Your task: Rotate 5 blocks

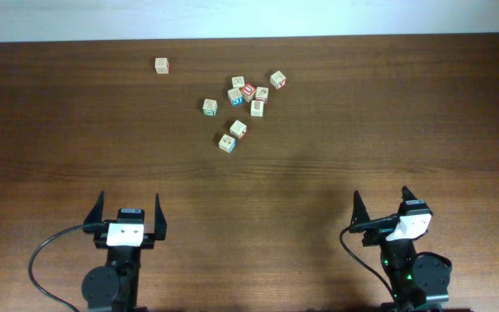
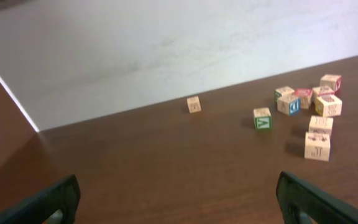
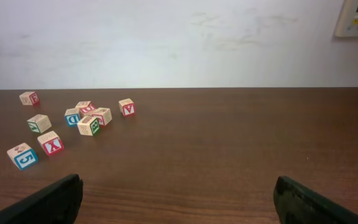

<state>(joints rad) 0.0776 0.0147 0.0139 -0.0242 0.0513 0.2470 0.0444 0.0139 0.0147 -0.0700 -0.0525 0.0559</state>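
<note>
I'm taking the counter's (image 1: 59, 130) far edge as twelve o'clock. Both arms are parked at the near edge, well apart from everything lying on the wood. The left gripper (image 1: 129, 198) is at about eight o'clock from the counter's middle. Its two fingers are spread as wide as they go and hold nothing. The right gripper (image 1: 381, 193) is at about four o'clock, spread just as wide and equally empty. In each wrist view only dark wood shows between the fingertips.

The blocks (image 1: 236, 95) lie in a loose scatter at about twelve o'clock from the middle, closer to the far edge than to the arms. All of them sit flat on the counter. A tight knot forms the heart of the scatter, with the red-topped cube (image 1: 249, 89) in it, touching or just beside its neighbours; I cannot tell which.

At two o'clock from that knot, slightly apart, sits the block with a red A (image 3: 127, 107). At eight o'clock the block with a green mark (image 1: 210, 106) stands alone. Toward six o'clock is the block marked X (image 3: 50, 143). Just beside it at seven o'clock is the block with a blue 5 (image 3: 22, 155), the one nearest the arms.

A lone cube (image 1: 162, 65) sits well apart at ten o'clock from the scatter, near the far edge, with the pale wall (image 3: 179, 37) behind it.
</note>
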